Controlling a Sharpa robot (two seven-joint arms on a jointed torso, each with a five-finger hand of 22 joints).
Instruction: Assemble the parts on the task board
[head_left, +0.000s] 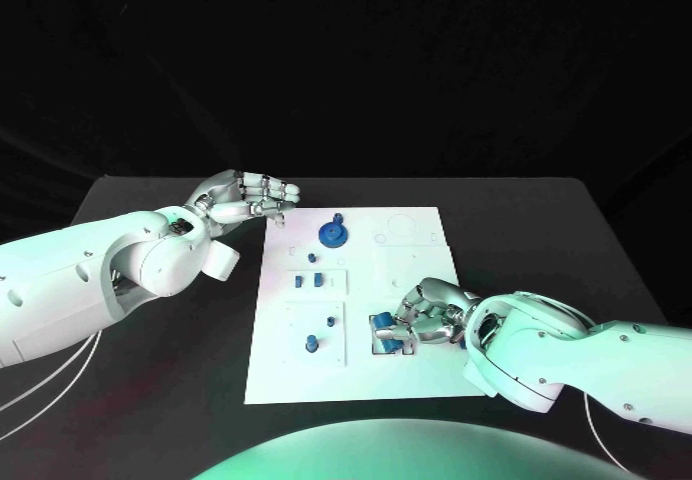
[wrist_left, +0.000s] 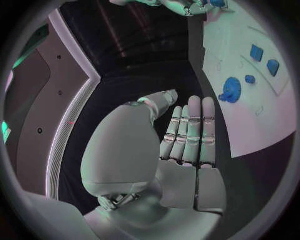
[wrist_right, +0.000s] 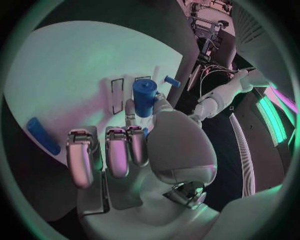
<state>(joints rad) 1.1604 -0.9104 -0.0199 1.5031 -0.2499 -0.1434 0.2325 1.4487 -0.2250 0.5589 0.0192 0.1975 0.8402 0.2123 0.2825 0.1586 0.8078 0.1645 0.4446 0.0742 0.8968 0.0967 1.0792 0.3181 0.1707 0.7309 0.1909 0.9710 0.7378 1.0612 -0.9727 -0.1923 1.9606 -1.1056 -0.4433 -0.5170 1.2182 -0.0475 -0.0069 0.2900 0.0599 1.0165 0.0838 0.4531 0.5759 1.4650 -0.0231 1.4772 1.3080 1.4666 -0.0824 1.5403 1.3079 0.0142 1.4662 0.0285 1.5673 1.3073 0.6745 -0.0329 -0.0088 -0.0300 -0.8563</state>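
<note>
Your right hand (head_left: 430, 312) pinches a blue plastic cylinder (wrist_right: 144, 97) over the white task board (head_left: 418, 375); tilt risks jamming. Left hand (head_left: 248, 196) open, empty.

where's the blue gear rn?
Head view: the blue gear sits on the task board near its far edge, on the robot's left side, just right of the left hand.

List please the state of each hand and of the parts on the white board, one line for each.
left hand: empty, fingers straight and together, beside the board's far left corner.
right hand: holds a blue cylinder part.
blue gear: lies flat on the task board.
blue bar: lies on the board, untouched.
</note>
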